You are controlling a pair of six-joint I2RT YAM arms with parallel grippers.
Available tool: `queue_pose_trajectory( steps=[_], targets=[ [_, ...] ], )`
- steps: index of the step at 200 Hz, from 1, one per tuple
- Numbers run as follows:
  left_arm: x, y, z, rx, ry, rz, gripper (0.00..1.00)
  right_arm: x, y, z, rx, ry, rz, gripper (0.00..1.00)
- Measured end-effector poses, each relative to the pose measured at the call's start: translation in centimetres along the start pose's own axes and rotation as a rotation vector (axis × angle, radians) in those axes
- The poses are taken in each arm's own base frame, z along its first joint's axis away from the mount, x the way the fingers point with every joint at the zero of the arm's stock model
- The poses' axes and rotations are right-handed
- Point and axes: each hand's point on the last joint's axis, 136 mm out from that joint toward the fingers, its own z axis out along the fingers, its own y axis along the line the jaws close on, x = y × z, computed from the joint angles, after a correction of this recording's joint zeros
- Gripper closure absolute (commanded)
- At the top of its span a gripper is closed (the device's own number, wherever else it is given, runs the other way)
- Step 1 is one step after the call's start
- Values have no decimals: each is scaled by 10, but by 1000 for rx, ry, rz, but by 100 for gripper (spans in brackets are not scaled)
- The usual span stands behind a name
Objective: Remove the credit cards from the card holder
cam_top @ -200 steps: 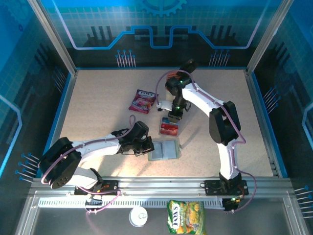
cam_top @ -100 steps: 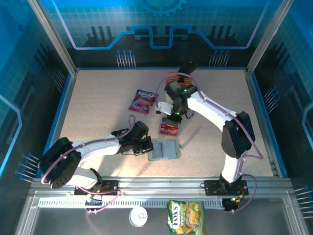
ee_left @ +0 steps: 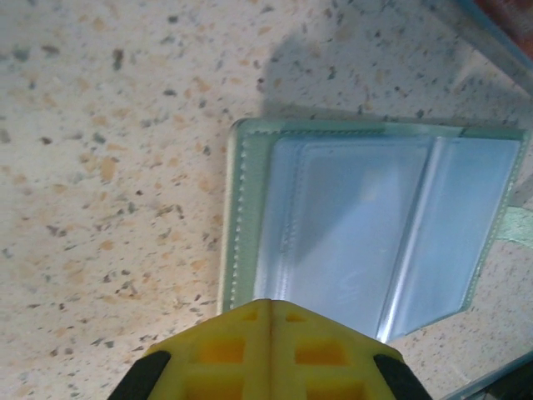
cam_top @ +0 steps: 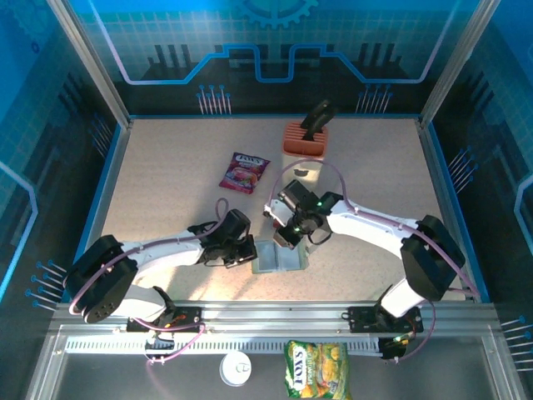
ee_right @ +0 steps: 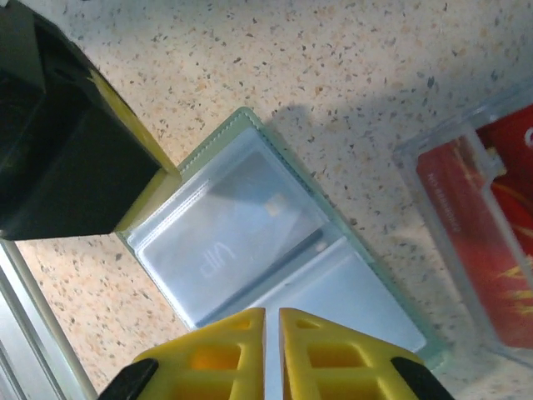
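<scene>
Now one open card holder [ee_right: 241, 242]; left gripper [ee_left: 268, 307] pinches its edge, right gripper [ee_right: 272, 315] hovers nearly closed; one red credit card [ee_right: 479, 217] beside.

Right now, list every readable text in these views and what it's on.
"FOX'S": yellow-green snack packet in front of the table, top view.
"FOX'S": purple-red snack packet, only just legible.
"VIP": pale pocket inside the open card holder, right wrist view.
Small print on the red credit card: too blurred to read.

Bright, sharp views; soft shadows.
</scene>
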Motion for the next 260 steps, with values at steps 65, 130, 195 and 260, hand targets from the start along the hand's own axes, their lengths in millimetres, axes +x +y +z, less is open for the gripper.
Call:
queue_pose_trajectory(
  steps=[65, 130, 195, 260],
  targets=[
    [4, 7, 1, -12, 7, -3, 100, 23, 6, 14, -63, -81, 325, 97],
    [5, 12, 5, -30, 17, -6, 100, 15, 26, 29, -140, -84, 452, 92],
    [6, 14, 8, -40, 22, -6, 100, 25, 31, 54, -160, -15, 581, 76],
    [6, 14, 8, -40, 22, -6, 100, 21, 38, 62, -205, -13, 615, 75]
  ],
)
